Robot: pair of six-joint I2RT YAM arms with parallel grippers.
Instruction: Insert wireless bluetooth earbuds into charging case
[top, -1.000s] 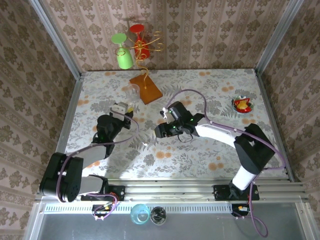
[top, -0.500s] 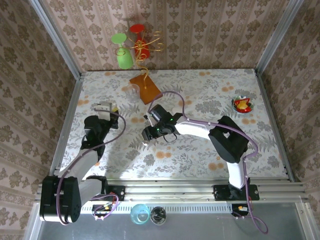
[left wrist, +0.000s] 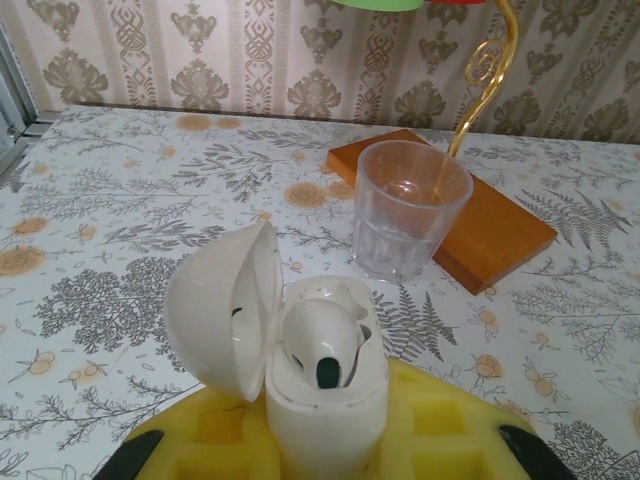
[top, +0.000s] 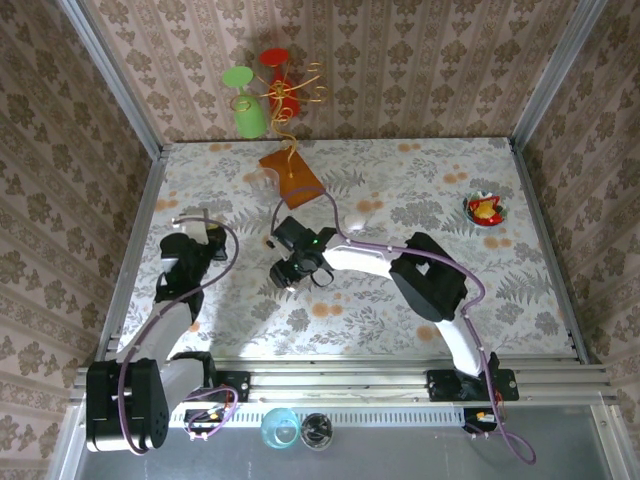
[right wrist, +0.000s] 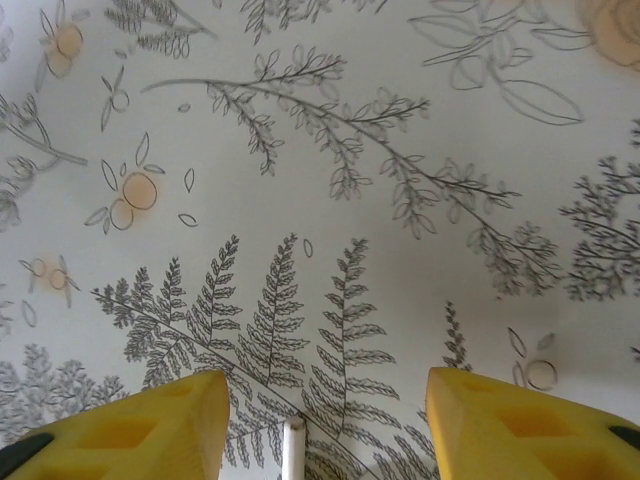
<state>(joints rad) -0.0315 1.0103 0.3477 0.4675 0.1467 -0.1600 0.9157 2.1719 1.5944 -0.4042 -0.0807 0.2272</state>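
Observation:
My left gripper is shut on the white charging case, held upright between its yellow foam pads. The case's lid hangs open to the left, and one white earbud sits in the well. My right gripper stands open, low over the flowered tablecloth. The thin white stem of another earbud lies between its yellow fingers, nearer the left one and touching neither. The rest of that earbud is cut off by the frame's bottom edge.
A clear plastic cup stands just beyond the case, against an orange wooden block. A gold stand with green and red glasses rises at the back. A white pebble-shaped piece and a small red bowl lie to the right.
The right arm has swung left across the table and its fingers have spread slightly. The left arm has drawn back to the left with the case.

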